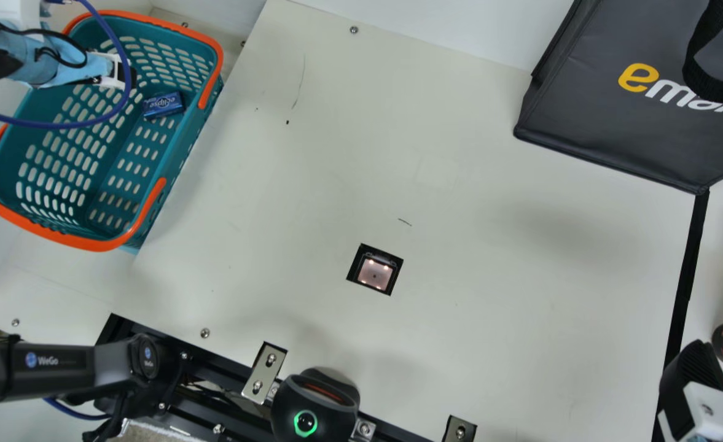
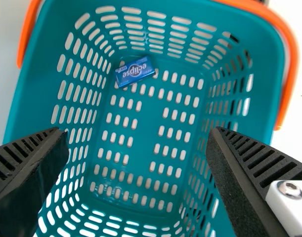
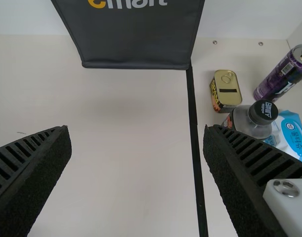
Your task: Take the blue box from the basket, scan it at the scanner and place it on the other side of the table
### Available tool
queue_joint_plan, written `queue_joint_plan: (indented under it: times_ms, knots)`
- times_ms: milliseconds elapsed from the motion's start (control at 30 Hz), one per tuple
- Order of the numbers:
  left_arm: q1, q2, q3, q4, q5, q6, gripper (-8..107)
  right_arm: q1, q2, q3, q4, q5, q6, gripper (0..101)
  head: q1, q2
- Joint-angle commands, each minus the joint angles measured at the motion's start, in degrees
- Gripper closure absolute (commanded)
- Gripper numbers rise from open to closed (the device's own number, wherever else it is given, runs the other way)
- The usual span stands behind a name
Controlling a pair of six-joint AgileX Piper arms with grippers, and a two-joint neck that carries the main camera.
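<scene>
Cream desk [image 1: 490, 344], teal basket [image 1: 181, 136] beside it, left gripper [image 1: 125, 75] over the basket, right gripper [image 1: 693, 374] above the desk's right side, both released, lit scanner [image 1: 375, 274] set into the desk, blue box [image 1: 163, 105] in the basket near one end.

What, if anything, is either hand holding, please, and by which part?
Nothing: the left hand and right hand are open; the blue box lies in the basket.

Bright light across the surface [image 1: 490, 319], soft, faint shadows on it, and small lights glowing in the scanner [image 1: 375, 275]!
</scene>
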Motion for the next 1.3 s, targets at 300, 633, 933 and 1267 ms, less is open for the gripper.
queue_joint_plan:
  times_ms: [300, 633, 933, 1267]
  knots:
    - [0.77, 8.29, -2.85, -0.2, -1.31, 7.45, 9, 0.0, 0.0, 0.0, 0.0, 0.0, 0.0, 6, -1.66, 0.14]
    - [0.81, 13.8, -0.64, -2.32, -7.29, 17.95, 9, 0.0, 0.0, 0.0, 0.0, 0.0, 0.0, 6, -1.66, 0.14]
    - [0.41, 20.46, -0.13, -4.17, -12.76, 23.93, 9, 0.0, 0.0, 0.0, 0.0, 0.0, 0.0, 6, -1.66, 0.14]
    - [0.11, 28.03, -2.43, -5.41, -15.27, 28.71, 9, 0.0, 0.0, 0.0, 0.0, 0.0, 0.0, 6, -1.66, 0.14]
